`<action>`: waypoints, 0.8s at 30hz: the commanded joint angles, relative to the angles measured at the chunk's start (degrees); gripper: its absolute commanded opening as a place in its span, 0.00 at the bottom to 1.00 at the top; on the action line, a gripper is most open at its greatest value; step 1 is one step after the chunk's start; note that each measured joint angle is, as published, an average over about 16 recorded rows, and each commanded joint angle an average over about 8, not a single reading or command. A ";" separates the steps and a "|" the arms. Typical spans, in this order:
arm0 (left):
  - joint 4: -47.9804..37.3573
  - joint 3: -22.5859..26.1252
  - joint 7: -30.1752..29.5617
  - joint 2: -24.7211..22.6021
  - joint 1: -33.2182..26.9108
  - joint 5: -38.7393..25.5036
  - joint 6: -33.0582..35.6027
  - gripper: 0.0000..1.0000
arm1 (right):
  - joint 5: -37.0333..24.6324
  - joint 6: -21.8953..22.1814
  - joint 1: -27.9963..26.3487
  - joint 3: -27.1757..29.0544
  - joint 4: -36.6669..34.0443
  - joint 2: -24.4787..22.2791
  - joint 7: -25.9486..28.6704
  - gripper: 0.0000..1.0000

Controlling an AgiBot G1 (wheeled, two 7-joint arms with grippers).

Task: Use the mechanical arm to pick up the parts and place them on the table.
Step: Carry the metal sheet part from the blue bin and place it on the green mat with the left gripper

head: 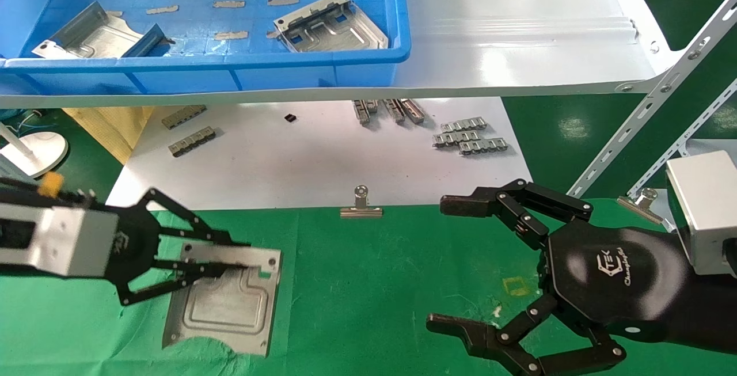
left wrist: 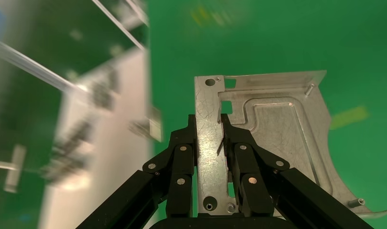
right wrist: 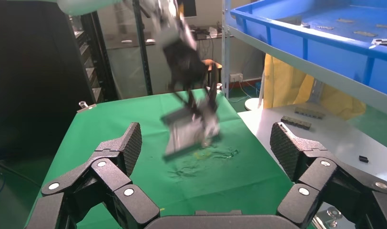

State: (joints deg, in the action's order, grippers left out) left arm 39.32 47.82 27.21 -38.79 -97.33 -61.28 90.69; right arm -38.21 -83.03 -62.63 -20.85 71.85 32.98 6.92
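Note:
My left gripper is shut on the folded rim of a silver stamped part at the left of the green table. The part hangs tilted, low over the cloth. In the left wrist view the fingers clamp the part's rim from both sides. The right wrist view shows that held part blurred. My right gripper is open and empty over the table's right side, and its wide-spread pads show in its wrist view. Two more parts lie in the blue tray.
The tray stands on a white shelf overhanging the white surface. Grey linked strips lie there. A silver binder clip sits on the cloth's far edge. Slanted metal struts rise at the right. A yellow mark is near my right gripper.

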 commanded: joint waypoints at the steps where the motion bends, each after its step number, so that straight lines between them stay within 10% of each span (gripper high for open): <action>1: -1.44 2.48 3.05 -0.25 1.64 -2.09 -0.10 0.00 | 0.00 0.00 0.00 0.00 0.00 0.00 0.00 1.00; 11: -15.05 4.79 16.71 -3.39 3.73 -3.17 -1.91 0.02 | 0.00 0.00 0.00 0.00 0.00 0.00 0.00 1.00; 19: -22.72 5.65 22.02 -5.81 3.38 -4.40 -2.14 0.95 | 0.00 0.00 0.00 0.00 0.00 0.00 0.00 1.00; 24: -25.92 5.37 24.87 -6.84 2.86 -4.04 -2.50 1.00 | 0.00 0.00 0.00 -0.01 0.00 0.00 0.00 1.00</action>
State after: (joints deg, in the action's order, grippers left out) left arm 13.54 53.17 51.34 -45.54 -94.45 -65.19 88.66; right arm -38.21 -83.03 -62.63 -20.85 71.85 32.97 6.92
